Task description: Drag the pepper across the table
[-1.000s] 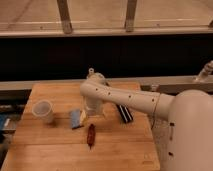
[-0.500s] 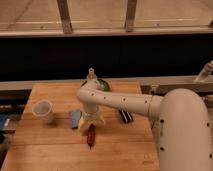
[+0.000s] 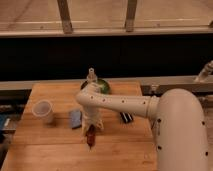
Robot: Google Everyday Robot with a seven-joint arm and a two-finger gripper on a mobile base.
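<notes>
The pepper (image 3: 91, 137) is a small dark-red chili lying on the light-brown wooden table (image 3: 50, 145), a little in front of the table's middle. My white arm reaches in from the right, bends at its elbow and points down. The gripper (image 3: 92, 127) is right over the pepper's far end, touching it or nearly so. The gripper hides the pepper's top part.
A blue-grey sponge (image 3: 75, 118) lies just left of the gripper. A white cup (image 3: 43, 111) stands further left. A black ribbed block (image 3: 126, 117) lies to the right, partly under my arm. A green object (image 3: 103, 86) and a clear bottle (image 3: 91, 75) stand at the back edge.
My arm has swung closer to the camera and the gripper has come down onto the pepper. The pepper lies about where it was.
</notes>
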